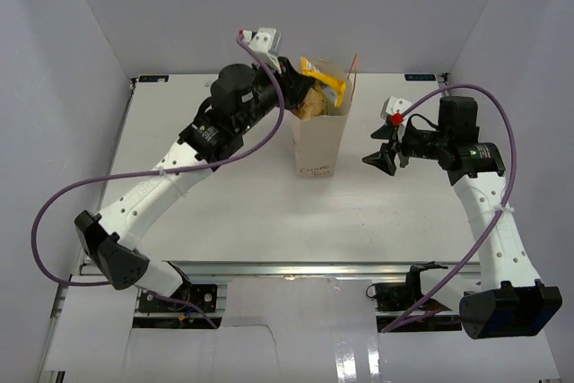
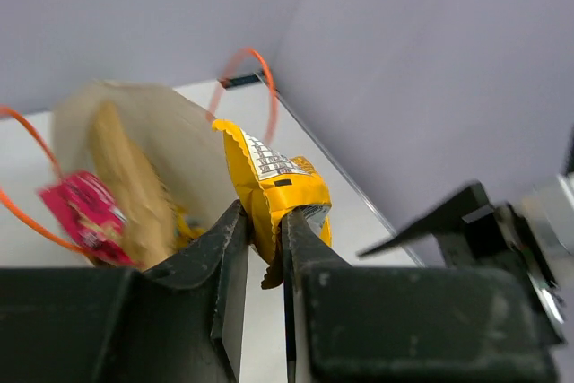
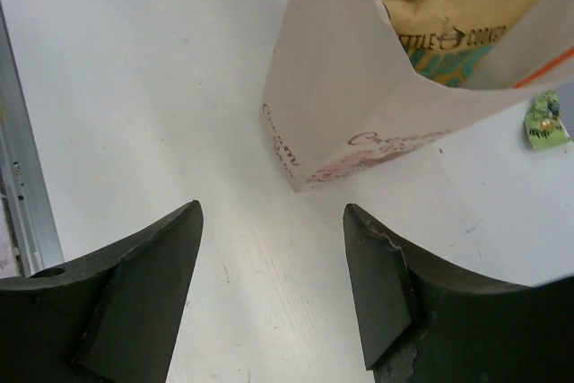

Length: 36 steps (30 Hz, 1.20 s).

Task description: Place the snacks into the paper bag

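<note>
The left pincer grips the yellow packet above the bag, seemingly near its far rim, so a release could catch the rim and spill onto the desk, while the right pincer hangs open and empty beside it.

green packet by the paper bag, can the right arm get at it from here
Probably yes: the green packet lies uncovered on the table beside the paper bag, and the right gripper is open and empty, though the bag stands close.

Lab cell: white table, grey walls
</note>
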Each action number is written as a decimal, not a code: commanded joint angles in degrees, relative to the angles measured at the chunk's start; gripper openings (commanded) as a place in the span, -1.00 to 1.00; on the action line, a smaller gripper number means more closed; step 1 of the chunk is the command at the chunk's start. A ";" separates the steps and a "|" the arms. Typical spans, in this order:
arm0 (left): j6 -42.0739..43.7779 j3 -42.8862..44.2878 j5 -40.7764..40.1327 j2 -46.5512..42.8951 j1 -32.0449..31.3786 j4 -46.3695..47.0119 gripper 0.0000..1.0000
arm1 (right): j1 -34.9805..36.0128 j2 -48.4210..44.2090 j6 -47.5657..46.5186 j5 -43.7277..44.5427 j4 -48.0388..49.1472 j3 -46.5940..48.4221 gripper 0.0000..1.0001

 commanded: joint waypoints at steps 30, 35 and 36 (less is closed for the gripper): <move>10.40 40.41 3.07 30.97 5.90 -14.93 0.71 | -7.03 38.91 54.01 31.28 26.16 16.79 0.23; 9.87 28.39 4.13 17.48 5.90 -13.27 0.75 | -4.66 59.30 62.63 28.72 24.35 38.33 0.22; 9.09 20.53 4.04 14.47 5.82 -11.35 0.75 | -4.31 61.34 64.64 28.73 26.71 39.85 0.23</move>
